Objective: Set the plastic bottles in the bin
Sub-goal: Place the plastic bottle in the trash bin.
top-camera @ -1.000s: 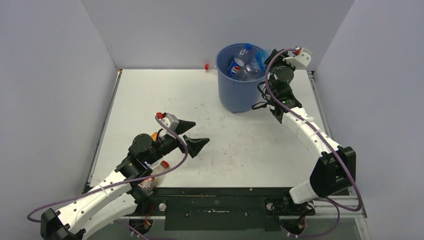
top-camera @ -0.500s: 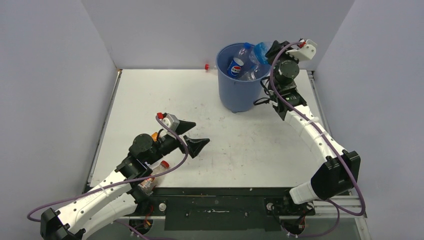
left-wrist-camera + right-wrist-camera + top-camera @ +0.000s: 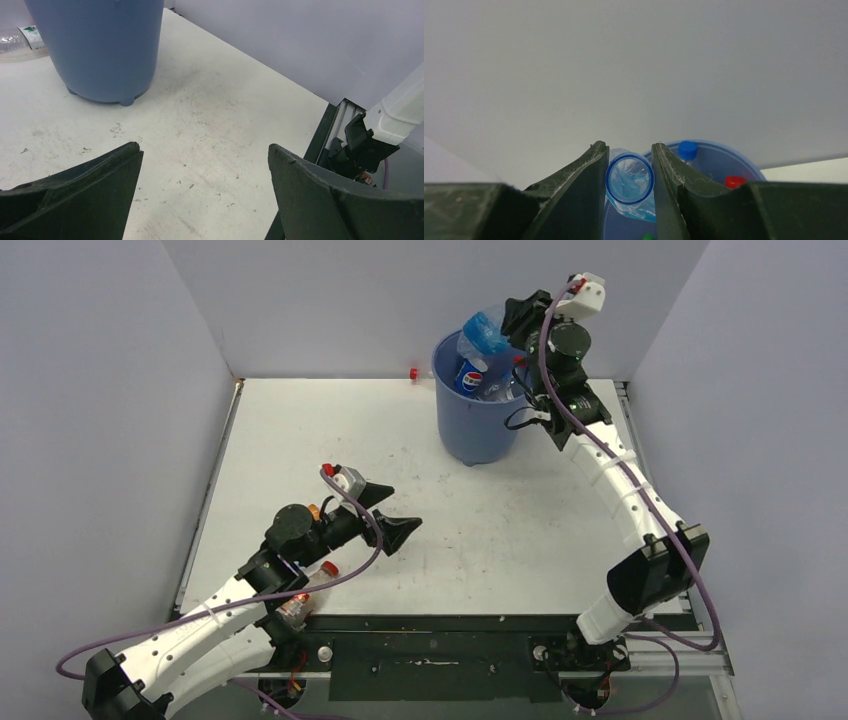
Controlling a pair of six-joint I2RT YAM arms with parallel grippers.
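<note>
Evidently the right fingers (image 3: 574,192) pinch a blue bottle (image 3: 629,181) above the bin (image 3: 478,435) for dropping; the left fingers (image 3: 90,192) hover spread.

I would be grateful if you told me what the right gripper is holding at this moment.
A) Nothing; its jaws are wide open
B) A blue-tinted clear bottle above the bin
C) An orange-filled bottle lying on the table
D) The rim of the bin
B: the right gripper is shut on a blue-tinted clear bottle, held above the opening of the blue bin.
</note>
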